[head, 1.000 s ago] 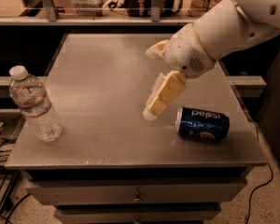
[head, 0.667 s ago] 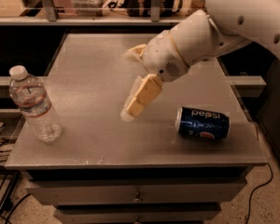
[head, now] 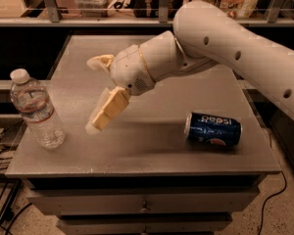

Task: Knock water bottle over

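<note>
The water bottle is clear ribbed plastic with a white cap and a pale label with a reddish band. It stands upright near the table's front left corner. My gripper hangs over the table's middle left, to the right of the bottle and apart from it. Its two tan fingers are spread wide and hold nothing. The white arm reaches in from the upper right.
A blue Pepsi can lies on its side at the front right of the grey table. Drawers sit under the table front. A shelf with boxes runs behind. Cables lie on the floor at the left.
The arm has swung left across the table, bringing the gripper closer to the bottle. The bottle and the can have not moved.
</note>
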### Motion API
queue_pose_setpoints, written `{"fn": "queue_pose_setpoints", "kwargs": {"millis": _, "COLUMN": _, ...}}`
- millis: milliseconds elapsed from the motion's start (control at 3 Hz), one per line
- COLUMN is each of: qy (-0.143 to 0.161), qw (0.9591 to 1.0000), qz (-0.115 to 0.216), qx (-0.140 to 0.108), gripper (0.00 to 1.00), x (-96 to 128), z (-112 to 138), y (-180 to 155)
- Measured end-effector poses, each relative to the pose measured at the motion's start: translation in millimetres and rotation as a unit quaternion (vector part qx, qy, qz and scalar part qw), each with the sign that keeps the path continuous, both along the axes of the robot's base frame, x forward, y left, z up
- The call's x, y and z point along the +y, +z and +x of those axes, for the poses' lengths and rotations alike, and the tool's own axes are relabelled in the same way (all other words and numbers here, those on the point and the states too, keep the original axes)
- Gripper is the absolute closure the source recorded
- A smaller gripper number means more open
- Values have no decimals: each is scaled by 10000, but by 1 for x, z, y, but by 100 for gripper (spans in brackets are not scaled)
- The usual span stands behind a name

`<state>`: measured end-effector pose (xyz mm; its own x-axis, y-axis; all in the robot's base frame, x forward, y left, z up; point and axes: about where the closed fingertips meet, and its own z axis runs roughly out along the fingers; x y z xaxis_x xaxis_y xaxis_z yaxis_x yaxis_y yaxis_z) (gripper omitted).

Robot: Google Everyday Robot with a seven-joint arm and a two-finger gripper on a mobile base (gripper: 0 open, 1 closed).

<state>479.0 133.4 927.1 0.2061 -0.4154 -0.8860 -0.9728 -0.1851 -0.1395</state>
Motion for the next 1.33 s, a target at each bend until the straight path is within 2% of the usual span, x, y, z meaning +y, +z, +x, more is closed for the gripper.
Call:
{"fn": "queue_pose_setpoints", "kwargs": {"millis": 333, "qy": 48, "qw": 10000, "qz": 40, "qx": -27, "gripper": 0, "x": 4, "z": -2, "y": 2}}
{"fn": "queue_pose_setpoints", "kwargs": {"millis": 667, "qy": -21, "qw": 9999, "qz": 39, "qx": 155, "gripper": 0, "x": 7, "z": -4, "y": -4}}
{"fn": "queue_pose_setpoints", "kwargs": {"millis": 1000, "qy": 155, "qw": 9990, "qz": 266, "qx": 336, "gripper": 0, "x": 34, "z": -5, "y": -12}}
{"fn": "queue_pose_setpoints", "kwargs": {"millis": 1333, "qy": 382, "qw": 9961, "qz": 562, "qx": 568, "gripper": 0, "x": 65, "z": -7, "y": -20}}
